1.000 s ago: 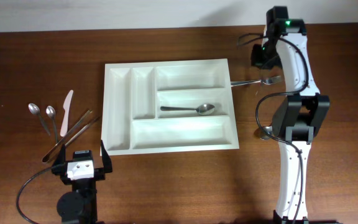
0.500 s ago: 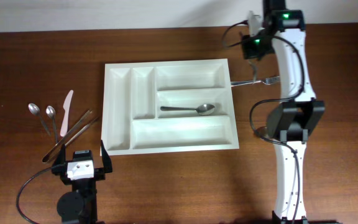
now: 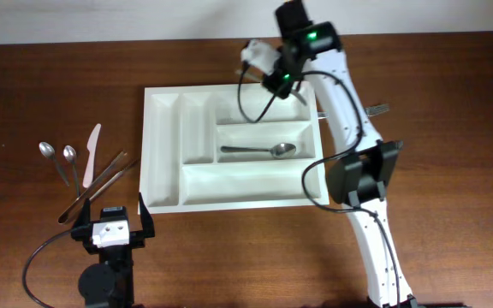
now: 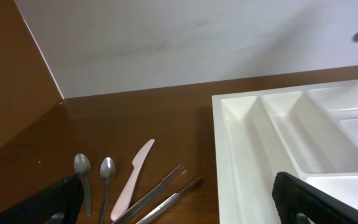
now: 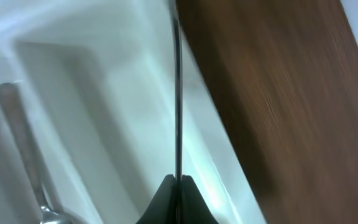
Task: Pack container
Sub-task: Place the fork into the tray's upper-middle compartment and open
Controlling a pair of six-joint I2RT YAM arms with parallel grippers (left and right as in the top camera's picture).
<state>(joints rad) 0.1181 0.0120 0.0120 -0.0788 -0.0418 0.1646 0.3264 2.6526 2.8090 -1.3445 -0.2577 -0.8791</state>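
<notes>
Blur smears the right wrist view, where the right gripper (image 5: 176,184) pinches a thin dark sliver (image 5: 177,93) that we see edge-on and cannot name. The smooth white plastic container (image 3: 246,181) sits in the middle of the grained wooden table (image 3: 452,171), its far right corner hidden under the right arm. One shiny spoon (image 3: 264,151) lies in its middle wide compartment. A metal tip (image 3: 377,109) pokes out right of that arm (most of the rest is covered). The left gripper (image 3: 114,221), near left, stands spread and empty.
</notes>
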